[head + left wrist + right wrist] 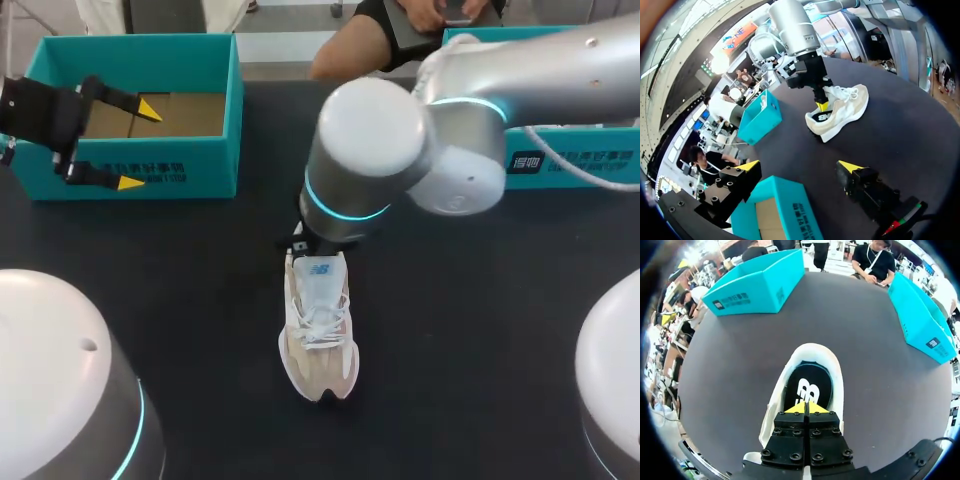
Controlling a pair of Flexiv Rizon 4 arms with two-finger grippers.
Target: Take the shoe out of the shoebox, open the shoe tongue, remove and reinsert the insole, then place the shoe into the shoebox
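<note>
Black table (200,270) carries all items. Head view: the teal shoebox (215,150) stands at the far left corner of the table, open at the top, with its brown cardboard floor exposed. The left gripper (140,145) hangs over the front wall of the shoebox with its fingers spread wide. One yellow tip is over the box interior and the other is in front of the wall. A second teal box (570,165) stands at the far right edge. The white and beige shoe (320,335) stands upright on its sole near the middle of the table, toe toward the near edge, laces tied and tongue raised. The right arm (400,150) comes in from the right and covers the heel end of the shoe. Left wrist view: the left gripper's fingers are apart with nothing between them, and a corner of the shoebox lies under them. Well ahead, the right gripper (822,106) points down into the opening of the shoe. Right wrist view: the right gripper's yellow tips are pressed together just above the black insole (807,385), which lies inside the shoe. Whether the tips touch the insole cannot be told.
</note>
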